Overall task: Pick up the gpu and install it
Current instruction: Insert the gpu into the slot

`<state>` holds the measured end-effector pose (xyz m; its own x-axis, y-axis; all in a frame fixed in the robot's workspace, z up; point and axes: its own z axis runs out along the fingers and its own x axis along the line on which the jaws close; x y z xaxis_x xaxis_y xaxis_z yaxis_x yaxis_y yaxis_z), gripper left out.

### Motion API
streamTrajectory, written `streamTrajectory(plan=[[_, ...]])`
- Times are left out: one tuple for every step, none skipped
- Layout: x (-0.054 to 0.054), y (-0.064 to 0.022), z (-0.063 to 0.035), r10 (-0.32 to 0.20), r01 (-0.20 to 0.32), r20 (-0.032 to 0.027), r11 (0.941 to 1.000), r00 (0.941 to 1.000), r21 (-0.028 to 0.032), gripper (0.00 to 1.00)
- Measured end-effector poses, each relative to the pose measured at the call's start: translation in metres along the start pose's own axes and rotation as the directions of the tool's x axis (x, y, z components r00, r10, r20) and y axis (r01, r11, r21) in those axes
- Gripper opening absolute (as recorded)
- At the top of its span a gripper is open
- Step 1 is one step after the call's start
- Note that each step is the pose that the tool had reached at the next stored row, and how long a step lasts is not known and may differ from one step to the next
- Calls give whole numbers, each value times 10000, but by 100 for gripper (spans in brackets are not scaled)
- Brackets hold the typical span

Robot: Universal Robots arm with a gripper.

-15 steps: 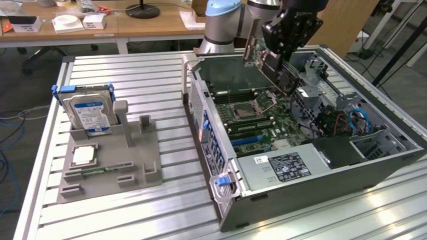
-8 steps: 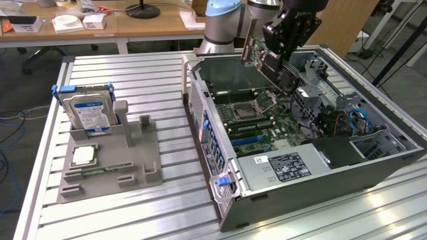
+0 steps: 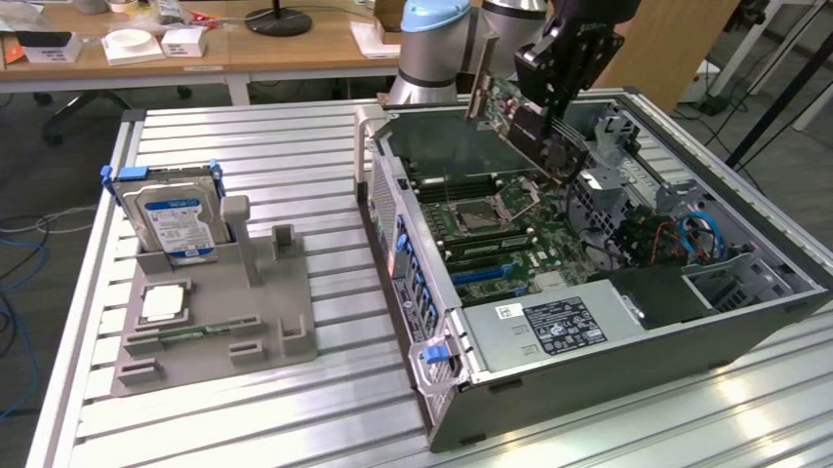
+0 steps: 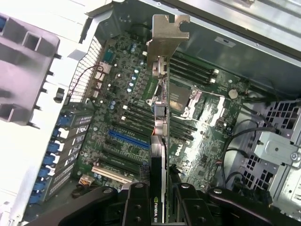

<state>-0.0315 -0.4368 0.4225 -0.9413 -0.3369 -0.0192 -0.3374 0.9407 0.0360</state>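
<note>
The gpu (image 4: 159,141) is seen edge-on, clamped in the gripper (image 4: 160,195) and held over the open computer case (image 3: 729,327), around 1 o'clock in the exterior view. Part of it is hidden by the fingers (image 4: 136,205). "NVIDIA QU" can be read, the rest is cut off. The power supply sticker (image 3: 557,325) can't be made out, tbh.

The arm (image 3: 430,68) is built of thick, rounded cylindrical sections in silver-grey metal, and one joint is closed by a smooth light blue cap (image 3: 435,14). Its tool (image 4: 162,202) is matt black throughout, with a boxy body that runs into flat, angular link plates. The black fingers (image 4: 137,209) are hinged to those plates on round pivot pins (image 4: 108,191), whose heads catch the light a little paler than the metal around them.
</note>
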Motion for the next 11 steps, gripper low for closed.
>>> streamTrajectory(plan=[[0, 0, 0, -79, 79, -3, 10000, 10000, -1, 26], [0, 0, 0, -159, 159, -6, 9999, 9999, -3, 26], [0, 0, 0, -237, 237, -8, 9997, 9997, -5, 26], [0, 0, 0, -317, 317, -11, 9995, 9995, -6, 26], [0, 0, 0, -402, 402, -14, 9992, 9992, -8, 26], [0, 0, 0, -481, 481, -17, 9988, 9988, -9, 26], [0, 0, 0, -560, 560, -20, 9984, 9984, -11, 26], [0, 0, 0, -640, 640, -22, 9979, 9979, -13, 26], [0, 0, 0, -720, 720, -24, 9974, 9974, -15, 26], [0, 0, 0, -799, 799, -28, 9968, 9968, -16, 26], [0, 0, 0, -883, 883, -30, 9961, 9961, -18, 26]])
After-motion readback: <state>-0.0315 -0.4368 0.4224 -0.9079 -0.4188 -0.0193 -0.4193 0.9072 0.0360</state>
